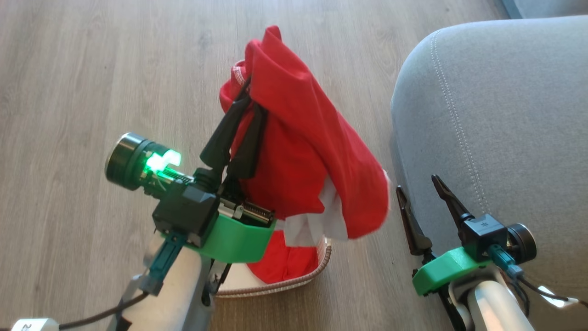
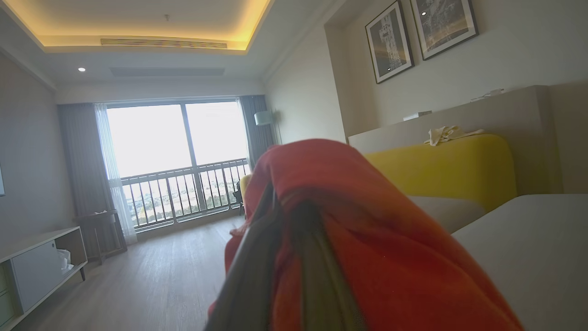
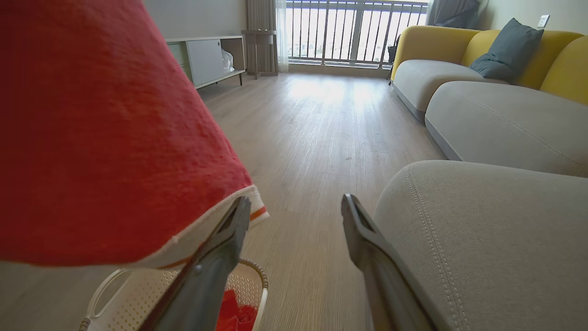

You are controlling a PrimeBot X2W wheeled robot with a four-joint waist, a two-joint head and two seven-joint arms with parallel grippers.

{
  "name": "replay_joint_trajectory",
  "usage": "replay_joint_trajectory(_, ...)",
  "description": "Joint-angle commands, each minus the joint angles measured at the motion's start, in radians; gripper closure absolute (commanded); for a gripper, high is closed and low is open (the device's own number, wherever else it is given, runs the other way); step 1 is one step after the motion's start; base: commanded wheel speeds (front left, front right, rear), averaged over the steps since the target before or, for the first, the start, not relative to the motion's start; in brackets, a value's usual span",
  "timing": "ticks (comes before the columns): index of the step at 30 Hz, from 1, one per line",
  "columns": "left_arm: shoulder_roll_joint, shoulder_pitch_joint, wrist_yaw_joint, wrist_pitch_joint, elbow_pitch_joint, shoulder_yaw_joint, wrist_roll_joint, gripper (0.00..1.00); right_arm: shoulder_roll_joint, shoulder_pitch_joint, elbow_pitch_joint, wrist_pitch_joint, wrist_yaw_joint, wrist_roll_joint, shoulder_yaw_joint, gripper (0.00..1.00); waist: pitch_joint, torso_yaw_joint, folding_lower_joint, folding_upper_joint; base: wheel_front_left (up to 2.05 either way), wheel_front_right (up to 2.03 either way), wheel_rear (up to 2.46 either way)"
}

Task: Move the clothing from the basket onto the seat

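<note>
My left gripper (image 1: 250, 94) is shut on a red garment (image 1: 312, 151) with white trim, holding it up over the cream basket (image 1: 294, 282). The cloth drapes over the fingers (image 2: 248, 276) in the left wrist view and hangs down to the right. A second red garment (image 1: 280, 262) lies inside the basket, seen also as red cloth (image 3: 236, 315) in the right wrist view. My right gripper (image 1: 417, 181) is open and empty, beside the left edge of the grey seat (image 1: 505, 119), just right of the hanging garment (image 3: 105, 138).
Wooden floor (image 1: 92, 92) lies around the basket. In the wrist views, more grey sofa cushions (image 3: 500, 119) with yellow backs (image 2: 450, 165), a dark pillow (image 3: 507, 48), a low cabinet (image 3: 206, 59) and a balcony window (image 2: 174, 161) stand farther off.
</note>
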Motion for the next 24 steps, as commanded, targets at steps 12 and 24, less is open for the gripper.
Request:
replay_joint_trajectory(12,-0.004,-0.05,-0.01,-0.005,-0.034,0.043,-0.008,1.0,-0.002,-0.036,-0.098,-0.001,0.007,0.037,0.013,0.0,0.028,0.002,0.0001,-0.0001,0.0,0.0,0.0)
replay_joint_trajectory(24,-0.004,-0.054,-0.011,-0.005,-0.024,0.063,-0.007,1.0,-0.079,-0.07,-0.274,-0.001,0.007,0.098,0.265,0.0,0.031,-0.011,0.0001,-0.0001,0.0,0.0,0.0)
